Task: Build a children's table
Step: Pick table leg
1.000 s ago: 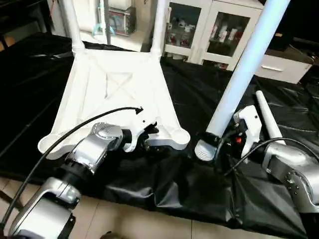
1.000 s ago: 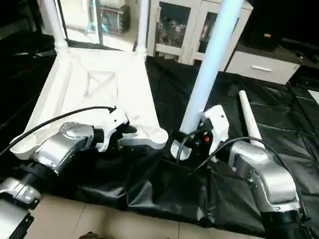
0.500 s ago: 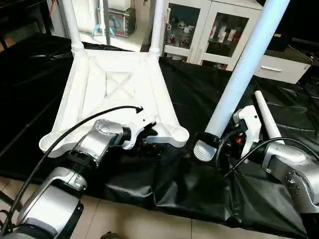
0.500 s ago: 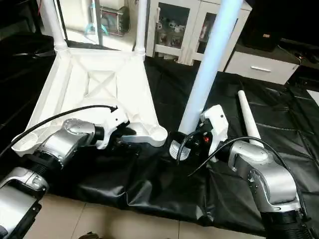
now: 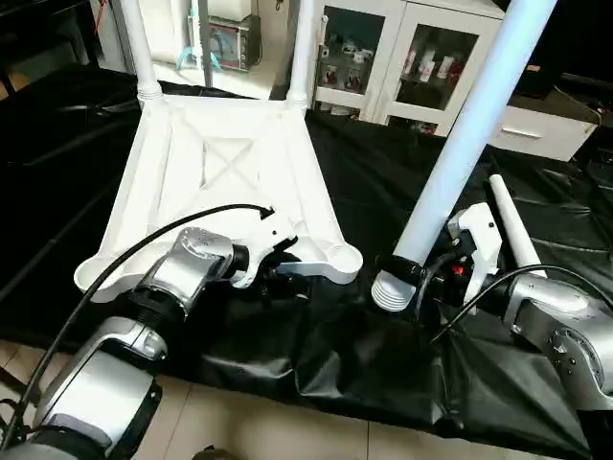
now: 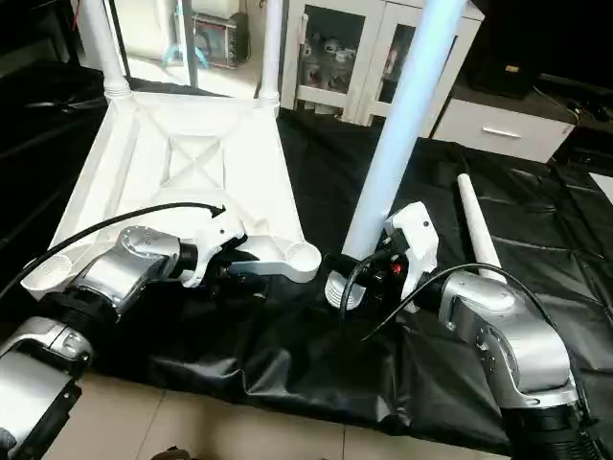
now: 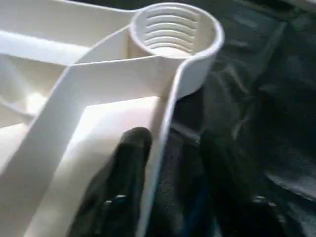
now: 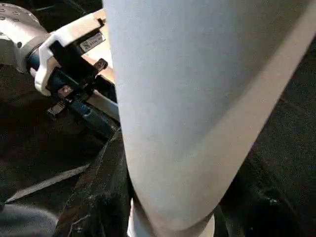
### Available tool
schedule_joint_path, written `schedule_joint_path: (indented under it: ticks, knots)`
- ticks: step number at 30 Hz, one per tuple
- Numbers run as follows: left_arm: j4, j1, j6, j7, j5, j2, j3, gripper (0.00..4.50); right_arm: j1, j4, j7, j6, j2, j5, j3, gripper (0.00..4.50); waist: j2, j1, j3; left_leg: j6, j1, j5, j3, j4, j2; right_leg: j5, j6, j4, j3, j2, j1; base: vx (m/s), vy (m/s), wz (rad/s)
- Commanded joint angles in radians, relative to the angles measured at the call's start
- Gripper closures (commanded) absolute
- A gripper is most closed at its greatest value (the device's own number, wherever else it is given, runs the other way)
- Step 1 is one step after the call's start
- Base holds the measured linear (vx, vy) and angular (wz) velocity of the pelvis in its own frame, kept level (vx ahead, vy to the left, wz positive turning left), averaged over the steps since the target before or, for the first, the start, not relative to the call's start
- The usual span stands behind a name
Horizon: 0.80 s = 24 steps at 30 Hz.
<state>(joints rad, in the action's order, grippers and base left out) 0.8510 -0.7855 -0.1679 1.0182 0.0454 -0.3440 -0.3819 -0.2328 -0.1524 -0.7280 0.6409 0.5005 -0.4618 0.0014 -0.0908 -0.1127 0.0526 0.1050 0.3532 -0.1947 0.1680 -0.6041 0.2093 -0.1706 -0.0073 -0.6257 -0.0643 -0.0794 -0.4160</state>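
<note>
The white table top lay upside down on the black sheet, with two legs already standing in its far sockets. The right gripper had its fingers clamped on a third leg, held upright just beside the near empty socket. The left gripper had its fingers on both sides of the top's near rim, not yet clearly tight. If this hold was loose, the top could slide when the leg was pushed in.

table top: 1 | legs: 4 — 2 standing in far sockets, 1 held, 1 lying loose | grippers: 2 | cabinets: 1
</note>
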Motion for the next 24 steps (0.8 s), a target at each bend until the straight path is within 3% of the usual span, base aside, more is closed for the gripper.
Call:
schedule_joint_path:
  ticks: [1,9,15,18,19,22,24]
  knots:
    - [0.007,-0.025,0.004,0.006,-0.02,-0.001,0.001,2.97,-0.004,-0.018,-0.001,-0.008,0.017,0.002,-0.008,2.64,0.009,-0.002,-0.06,0.016,-0.004,-0.23,-0.002,0.081,0.018,-0.317,-0.124,0.089,0.041,-0.063,0.054,0.0,0.0,0.0]
    - [-0.006,-0.018,0.001,0.026,-0.033,-0.007,0.008,3.35,-0.005,-0.017,-0.007,-0.01,0.016,0.004,-0.007,2.64,0.01,-0.013,-0.061,0.021,-0.006,-0.223,-0.002,0.083,0.021,-0.276,-0.136,0.084,0.041,-0.064,0.053,0.0,0.0,0.0]
    - [-0.068,0.02,-0.029,0.017,-0.058,-0.026,-0.001,3.62,-0.012,-0.012,-0.008,-0.014,0.013,0.005,-0.007,2.64,0.017,-0.019,-0.062,0.028,-0.006,-0.224,-0.003,0.084,0.022,-0.254,-0.14,0.082,0.042,-0.065,0.055,0.0,0.0,0.0]
    - [-0.25,0.109,-0.129,0.017,-0.058,-0.063,-0.014,3.63,-0.011,-0.013,-0.004,-0.017,0.01,0.004,-0.01,2.64,0.017,-0.015,-0.061,0.033,-0.004,-0.212,-0.003,0.086,0.024,-0.219,-0.154,0.075,0.042,-0.064,0.057,0.0,0.0,0.0]
    - [-0.291,0.129,-0.15,0.014,-0.06,-0.07,-0.017,3.65,-0.011,-0.013,-0.003,-0.017,0.01,0.004,-0.011,2.64,0.023,-0.013,-0.065,0.039,-0.007,-0.208,-0.004,0.086,0.028,-0.187,-0.165,0.067,0.043,-0.066,0.059,0.0,0.0,0.0]
    - [-0.485,0.228,-0.24,0.003,-0.069,-0.103,-0.033,3.67,-0.008,-0.012,0.005,-0.021,0.006,0.005,-0.019,2.64,0.022,0.0,-0.065,0.031,-0.004,-0.171,-0.002,0.085,0.027,-0.102,-0.196,0.06,0.043,-0.06,0.061,0.0,0.0,0.0]
    - [-0.606,0.289,-0.312,-0.021,-0.081,-0.113,-0.043,3.68,-0.012,-0.003,0.013,-0.024,0.001,0.006,-0.026,2.64,0.02,0.004,-0.063,0.017,-0.005,-0.163,0.002,0.083,0.024,-0.106,-0.199,0.062,0.044,-0.058,0.061,0.0,0.0,0.0]
